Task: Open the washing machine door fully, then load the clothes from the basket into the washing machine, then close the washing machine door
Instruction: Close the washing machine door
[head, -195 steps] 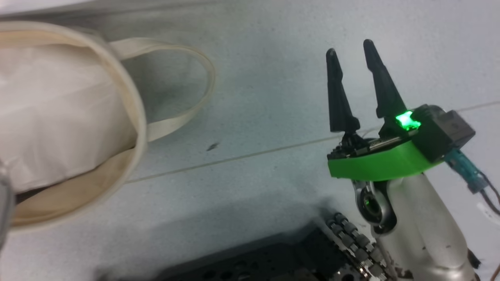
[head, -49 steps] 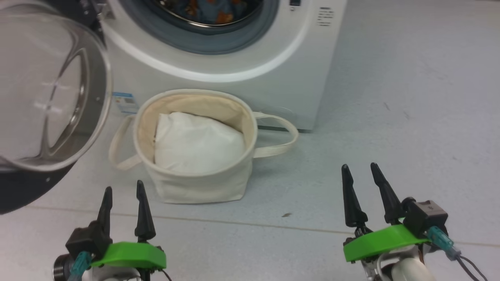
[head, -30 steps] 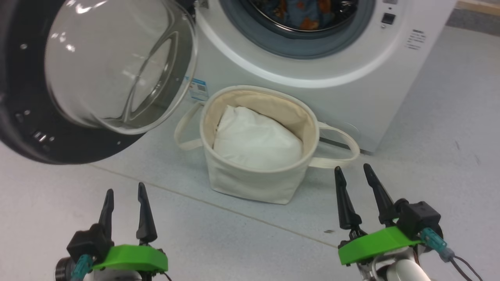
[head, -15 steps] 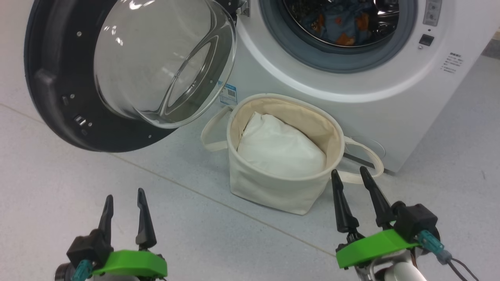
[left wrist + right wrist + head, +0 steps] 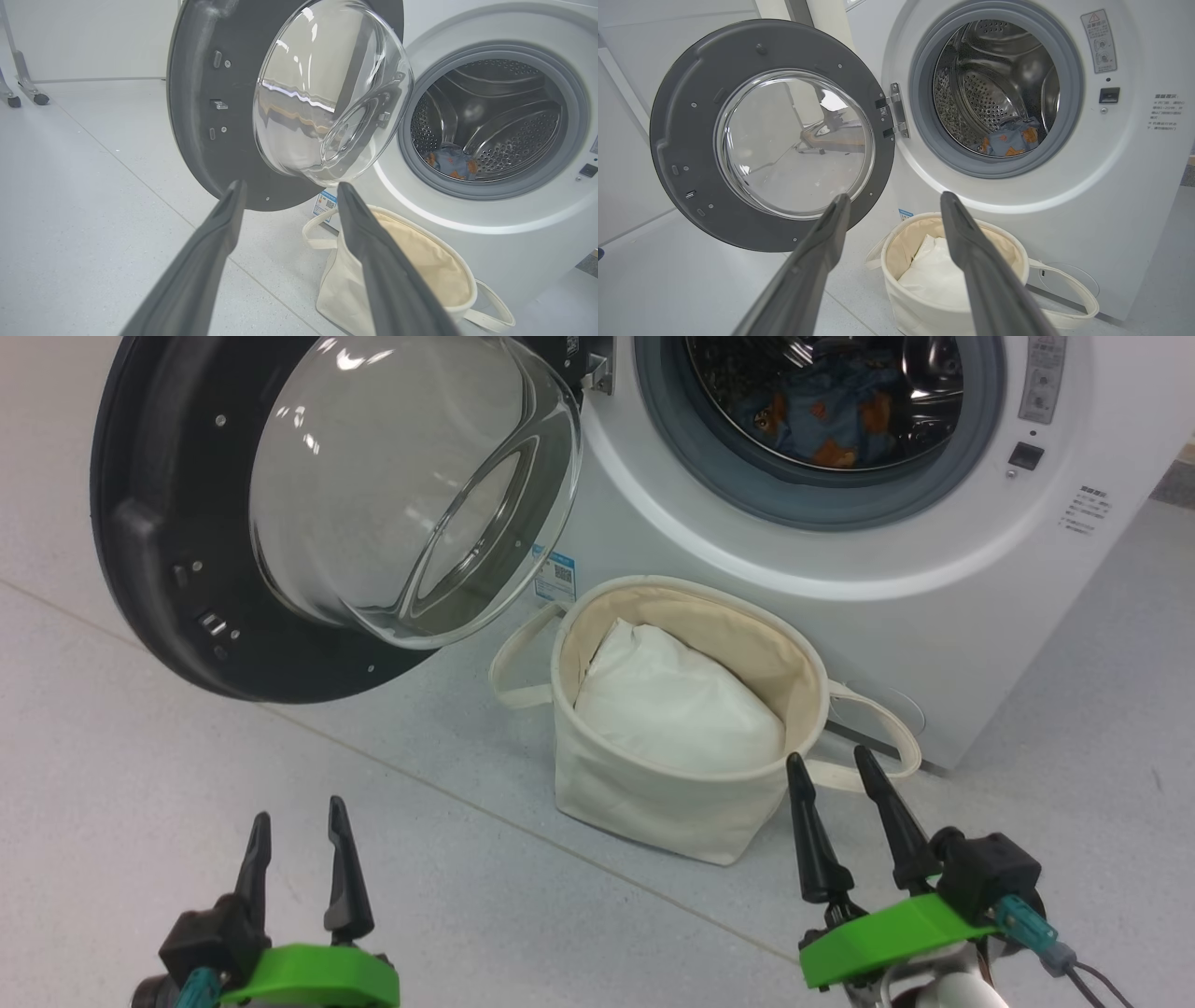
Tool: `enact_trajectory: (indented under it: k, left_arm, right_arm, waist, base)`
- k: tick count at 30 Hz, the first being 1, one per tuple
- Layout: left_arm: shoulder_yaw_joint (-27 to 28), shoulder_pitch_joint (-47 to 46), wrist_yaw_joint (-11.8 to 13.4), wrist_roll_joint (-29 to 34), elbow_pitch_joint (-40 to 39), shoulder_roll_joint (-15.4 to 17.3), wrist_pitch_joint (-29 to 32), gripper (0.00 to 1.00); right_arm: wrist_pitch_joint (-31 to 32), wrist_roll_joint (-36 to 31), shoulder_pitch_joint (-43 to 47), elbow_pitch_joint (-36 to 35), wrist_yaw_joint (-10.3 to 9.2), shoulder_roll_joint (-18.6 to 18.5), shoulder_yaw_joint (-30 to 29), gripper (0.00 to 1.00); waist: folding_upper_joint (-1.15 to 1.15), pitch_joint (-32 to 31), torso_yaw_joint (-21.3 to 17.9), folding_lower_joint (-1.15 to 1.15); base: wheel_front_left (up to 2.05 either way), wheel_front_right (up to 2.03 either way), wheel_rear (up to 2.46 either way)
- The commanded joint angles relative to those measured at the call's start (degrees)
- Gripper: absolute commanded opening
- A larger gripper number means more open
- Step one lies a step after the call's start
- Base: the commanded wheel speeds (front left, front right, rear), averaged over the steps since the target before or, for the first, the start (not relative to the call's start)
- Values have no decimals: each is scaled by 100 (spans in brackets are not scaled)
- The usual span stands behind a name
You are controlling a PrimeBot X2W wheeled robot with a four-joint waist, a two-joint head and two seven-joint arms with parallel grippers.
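The white washing machine [image 5: 840, 579] [image 5: 1111, 186] stands with its black round door [image 5: 149, 569] [image 5: 196, 116] [image 5: 677, 140] swung wide to the left, its glass bowl [image 5: 411, 495] facing me. Denim-blue clothes with orange prints [image 5: 822, 420] [image 5: 451, 161] [image 5: 1011, 137] lie inside the steel drum. In front of the machine sits the cream basket [image 5: 653, 793] [image 5: 906, 289] [image 5: 336, 289], holding a plain white bundle [image 5: 677, 705]. My left gripper [image 5: 297, 812] and right gripper [image 5: 829, 759] hang open and empty, well above the floor, short of the basket.
Pale grey floor [image 5: 187, 784] stretches to the left of the door and in front of the basket. The basket's loop handles [image 5: 878, 728] stick out sideways. A wheeled frame leg [image 5: 28, 88] stands far off at the left.
The head camera has swung and lifted, bringing the open door and the drum further into the picture. Both grippers are now open and higher than they were.
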Motion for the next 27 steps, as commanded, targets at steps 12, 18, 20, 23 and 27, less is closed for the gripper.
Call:
enact_trajectory:
  k: [12, 18, 20, 23, 27]
  left_arm:
    - [890, -286, -610, -318, -1459, 76, -27, 0]
    - [1797, -691, -1283, -1280, -1600, 76, -27, 0]
    - [2129, -950, -1586, -1779, -1252, 76, -27, 0]
    - [2592, -1529, -1870, -2935, -581, 224, 250, 0]
    - [3252, -2506, -2041, -4851, 41, 766, 1189, 0]
  right_arm:
    - [-70, -56, -115, -206, 1, 13, 145, 100]
    - [-70, -138, -202, -209, 1, 13, 138, 100]
    - [-70, -154, -255, -208, 1, 13, 154, 100]
    - [-70, -179, -361, -240, 1, 13, 193, 100]
    - [-70, -288, -503, -258, 1, 13, 197, 100]
  waist:
    - [0, 172, -62, 0]
    - [0, 368, -108, 0]
    - [0, 442, -143, 0]
    - [0, 601, -230, 0]
    - [0, 886, -336, 0]
  base:
    - [0, 0, 0]
    - [0, 0, 0]
    - [0, 0, 0]
    - [0, 0, 0]
    - [0, 0, 0]
